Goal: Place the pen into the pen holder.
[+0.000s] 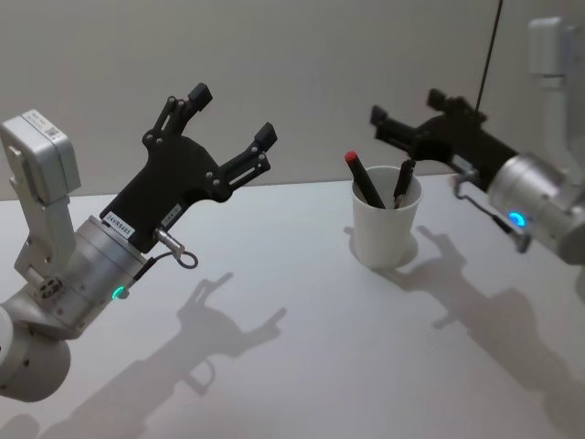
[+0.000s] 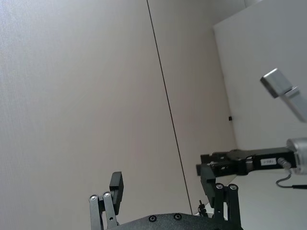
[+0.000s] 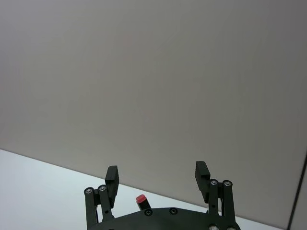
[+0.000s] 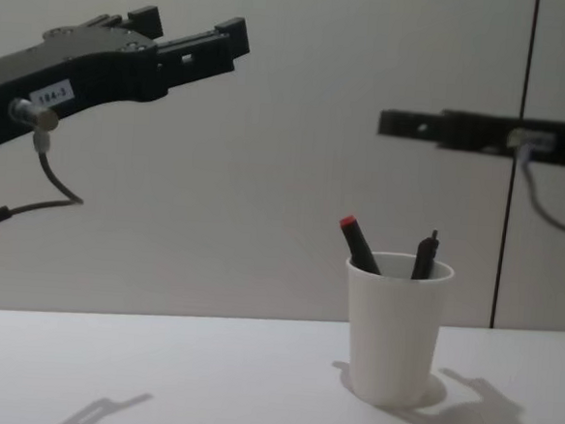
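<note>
The pen holder point(image 1: 387, 229) point(image 4: 394, 327), a white paper cup, stands upright on the table right of centre. Two pens lean inside it: a black pen with a red end point(image 1: 364, 178) point(image 4: 358, 242) and an all-black pen point(image 1: 403, 183) point(image 4: 424, 256). My right gripper point(image 1: 407, 105) point(image 3: 157, 171) point(image 4: 391, 123) hovers above the cup, open and empty, clear of both pens. The red end point(image 3: 140, 198) peeks out just below its fingers in the right wrist view. My left gripper point(image 1: 233, 113) point(image 4: 189, 23) point(image 2: 161, 179) is raised high at the left, open, holding nothing.
The white table point(image 1: 274, 274) stretches around the cup with only the arms' shadows on it. A plain wall point(image 4: 295, 174) rises behind, with a dark vertical seam point(image 4: 513, 189) at the right. The right arm's gripper point(image 2: 240, 162) also shows far off in the left wrist view.
</note>
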Robot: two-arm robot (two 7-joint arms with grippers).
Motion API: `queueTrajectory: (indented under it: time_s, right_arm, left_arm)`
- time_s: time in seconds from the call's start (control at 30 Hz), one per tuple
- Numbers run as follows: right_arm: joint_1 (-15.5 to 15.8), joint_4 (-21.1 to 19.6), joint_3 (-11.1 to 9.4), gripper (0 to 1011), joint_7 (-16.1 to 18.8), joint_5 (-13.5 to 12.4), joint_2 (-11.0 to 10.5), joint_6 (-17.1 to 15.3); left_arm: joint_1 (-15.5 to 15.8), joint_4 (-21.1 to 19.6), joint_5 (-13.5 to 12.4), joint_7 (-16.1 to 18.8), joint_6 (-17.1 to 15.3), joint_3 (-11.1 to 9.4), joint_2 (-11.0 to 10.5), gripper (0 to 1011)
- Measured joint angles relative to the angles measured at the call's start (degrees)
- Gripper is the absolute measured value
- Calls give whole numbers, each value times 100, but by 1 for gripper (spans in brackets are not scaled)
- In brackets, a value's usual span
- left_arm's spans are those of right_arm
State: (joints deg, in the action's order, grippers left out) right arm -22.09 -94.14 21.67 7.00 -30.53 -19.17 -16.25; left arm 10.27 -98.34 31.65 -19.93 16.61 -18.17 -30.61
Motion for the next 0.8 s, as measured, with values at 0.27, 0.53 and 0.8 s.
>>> queueTrajectory:
  time_s: [0.27,0.53,0.8]
  right_arm:
    - [200,-374,-93,1001,-81,-72,-226,72]
    - [399,-398,-164,1002,-98,64,-204,202]
    - [788,-464,-312,1001,-142,344,-166,457]
  left_arm:
    - [1,0,-13,12,-14,-7,8,1001]
    - [51,75,-302,291,-263,-119,133,1001]
    - [151,236,-917,877,-790,-357,397,1001]
